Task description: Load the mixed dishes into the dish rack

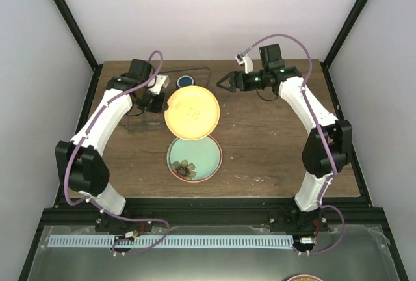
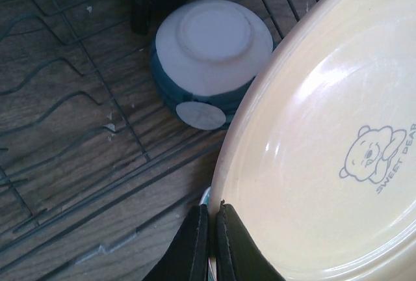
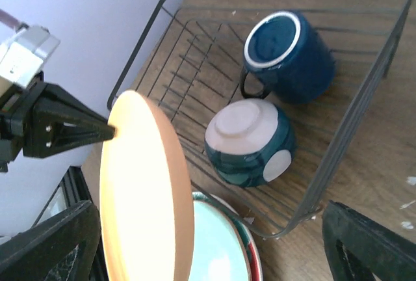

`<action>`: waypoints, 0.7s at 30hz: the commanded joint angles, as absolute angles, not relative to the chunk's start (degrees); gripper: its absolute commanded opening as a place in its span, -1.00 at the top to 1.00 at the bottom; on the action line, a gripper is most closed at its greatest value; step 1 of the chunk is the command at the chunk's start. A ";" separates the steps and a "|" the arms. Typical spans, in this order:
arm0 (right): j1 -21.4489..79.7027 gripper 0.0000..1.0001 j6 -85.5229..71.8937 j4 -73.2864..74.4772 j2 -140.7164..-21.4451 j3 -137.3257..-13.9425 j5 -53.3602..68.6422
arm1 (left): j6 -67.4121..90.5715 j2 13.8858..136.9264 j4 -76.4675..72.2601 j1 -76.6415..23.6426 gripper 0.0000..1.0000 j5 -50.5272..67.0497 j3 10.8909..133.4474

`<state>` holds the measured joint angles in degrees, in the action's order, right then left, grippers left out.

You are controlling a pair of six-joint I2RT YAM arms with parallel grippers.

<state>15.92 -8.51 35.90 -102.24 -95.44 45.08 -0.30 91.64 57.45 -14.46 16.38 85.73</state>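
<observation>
The left gripper (image 2: pixel 212 211) is clenched on the rim of the orange-yellow plate (image 1: pixel 192 112), holding it tilted partly over the mint-green plate (image 1: pixel 194 160) lying on the table (image 1: pixel 273 151). Behind them, the dish rack (image 3: pixel 195 53) holds the upturned white-and-teal bowl (image 3: pixel 250 141) beside the dark blue mug (image 3: pixel 289 53). The right gripper (image 1: pixel 224 82) hovers near the rack, jaws spread, grasping nothing

Orange-yellow plate (image 2: pixel 305 118): carried a grey bear drawing (image 2: pixel 368 154) and grey lettering, apparently "SWEET BEAR", cut by the frame edge.

L end effector (image 2: pixel 210 208) clamped, R end effector (image 1: pixel 224 82) spread
</observation>
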 commanded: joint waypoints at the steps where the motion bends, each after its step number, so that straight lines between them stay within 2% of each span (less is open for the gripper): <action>1: 16.65 -0.88 -8.15 33.58 -103.25 -93.52 50.63 | -0.10 93.14 55.42 -14.42 1.00 17.76 87.97; 10: 22.26 -0.77 -9.24 31.04 -106.81 -92.49 53.00 | 0.52 93.47 52.41 -14.48 1.00 18.79 88.66; 13: 23.99 -0.67 -10.15 30.14 -108.18 -93.01 53.87 | 0.90 93.89 51.84 -14.43 1.00 19.30 89.07; 16: 24.68 -0.39 -10.60 29.70 -109.06 -93.41 54.56 | 0.88 94.04 51.77 -14.46 1.00 19.29 89.26; 20: 24.70 0.32 -9.97 30.51 -109.12 -94.35 53.82 | 0.72 93.91 51.59 -14.46 1.00 18.87 88.82; 21: 24.72 0.43 -9.58 30.88 -109.13 -94.80 53.46 | 0.64 93.87 51.53 -14.44 1.00 18.61 88.71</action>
<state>24.95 -10.26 30.81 -109.12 -91.98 52.82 0.25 93.58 53.19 -14.44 17.74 87.33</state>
